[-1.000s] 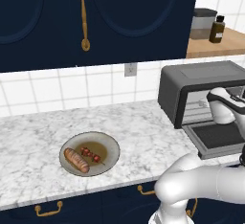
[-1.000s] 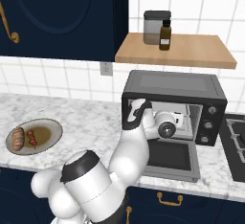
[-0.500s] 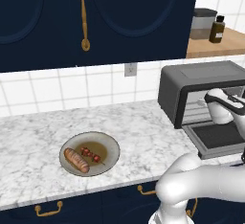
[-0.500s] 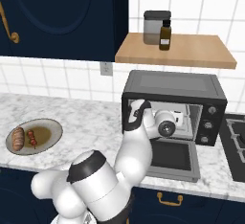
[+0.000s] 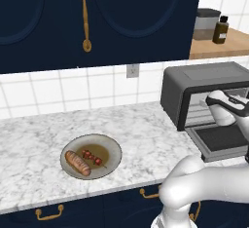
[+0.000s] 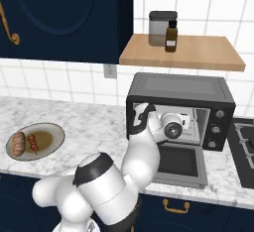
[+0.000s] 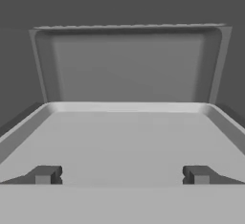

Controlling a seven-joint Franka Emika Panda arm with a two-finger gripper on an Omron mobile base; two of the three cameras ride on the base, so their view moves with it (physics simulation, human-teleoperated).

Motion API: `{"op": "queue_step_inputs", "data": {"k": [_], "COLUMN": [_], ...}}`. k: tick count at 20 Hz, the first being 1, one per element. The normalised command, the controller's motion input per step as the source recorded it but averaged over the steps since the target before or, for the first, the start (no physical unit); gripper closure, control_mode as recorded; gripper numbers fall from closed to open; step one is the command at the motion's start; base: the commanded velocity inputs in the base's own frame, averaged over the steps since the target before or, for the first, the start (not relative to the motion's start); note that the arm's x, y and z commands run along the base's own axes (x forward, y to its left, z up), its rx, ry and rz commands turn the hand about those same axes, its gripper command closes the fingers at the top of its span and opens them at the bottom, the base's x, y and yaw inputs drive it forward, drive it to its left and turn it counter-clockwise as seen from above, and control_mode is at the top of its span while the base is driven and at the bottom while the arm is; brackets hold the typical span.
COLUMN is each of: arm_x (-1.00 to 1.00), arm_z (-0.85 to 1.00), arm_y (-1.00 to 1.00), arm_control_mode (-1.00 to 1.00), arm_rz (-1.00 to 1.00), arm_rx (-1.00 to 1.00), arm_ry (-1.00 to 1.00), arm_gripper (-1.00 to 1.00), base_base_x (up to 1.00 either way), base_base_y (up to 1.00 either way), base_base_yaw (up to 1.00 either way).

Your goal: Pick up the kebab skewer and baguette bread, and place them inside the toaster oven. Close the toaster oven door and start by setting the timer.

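Note:
The kebab skewer (image 5: 92, 157) (image 6: 33, 143) and the baguette bread (image 5: 78, 162) (image 6: 19, 144) lie side by side on a round plate (image 5: 114, 149) at the left of the marble counter. Far to their right the toaster oven (image 5: 194, 83) (image 6: 178, 85) stands with its door (image 5: 223, 142) (image 6: 181, 164) folded down flat. My gripper (image 7: 122, 175) is at the oven's mouth, open, with nothing between its fingertips (image 7: 45, 175). Ahead of it lies the oven's bare grey tray (image 7: 124, 137).
A wooden shelf (image 6: 198, 55) above the oven carries a jar (image 6: 159, 28) and a brown bottle (image 6: 171, 36). Dark blue cabinets hang over the counter. A stove top (image 6: 245, 151) lies right of the oven. My arm's elbow (image 5: 204, 188) bulks over the counter's front edge.
The arm's lower joints have swung a little to the right. The hand has stayed at the oven mouth with its jaws open. Plate, skewer and bread have not moved.

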Motion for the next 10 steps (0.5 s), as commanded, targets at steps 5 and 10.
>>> {"op": "queue_step_inputs", "data": {"k": [5, 10], "arm_x": [0.20, 0.01], "arm_z": [0.00, 0.00], "arm_y": [0.00, 0.00], "arm_control_mode": [-1.00, -1.00], "arm_rz": [0.00, 0.00], "arm_rx": [0.00, 0.00], "arm_ry": [0.03, 0.15], "arm_gripper": [-1.00, -1.00], "base_base_x": [0.00, 0.00], "base_base_y": [0.00, 0.00], "base_base_yaw": [0.00, 0.00]}}
